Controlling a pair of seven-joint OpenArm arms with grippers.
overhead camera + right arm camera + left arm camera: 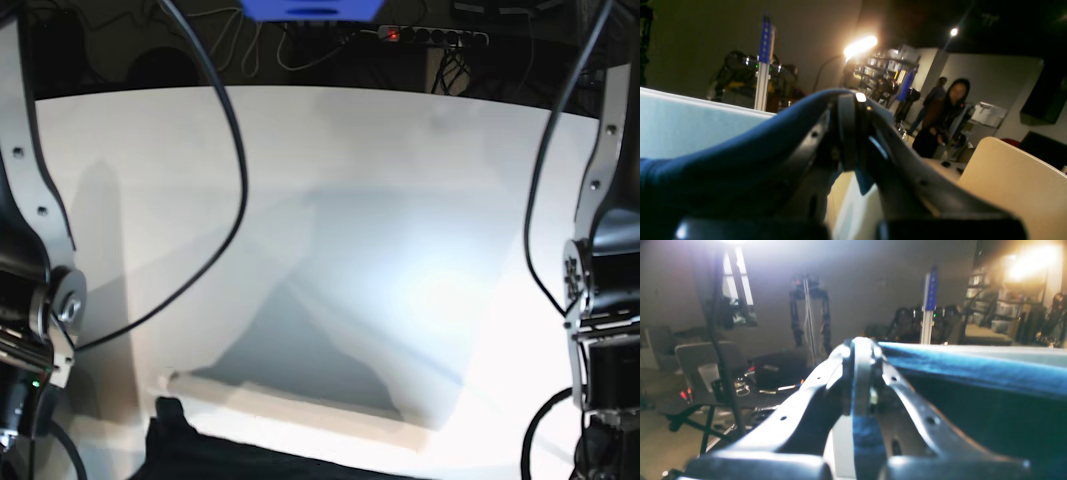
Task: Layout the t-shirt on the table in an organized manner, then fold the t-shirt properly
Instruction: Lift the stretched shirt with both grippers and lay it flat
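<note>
T-shirt (230, 455) hangs bunched at the surface's (380, 200) near edge. Left claw (862, 350) pinches its cloth; right claw (848, 103) clamps cloth too.

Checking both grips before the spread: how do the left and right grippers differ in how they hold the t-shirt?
From the left gripper, the t-shirt stretches away in a taut band, and a strip runs between the fingers. At the right gripper, the cloth drapes over one finger in a rounded sag. Both are shut on the t-shirt, above the table.
</note>
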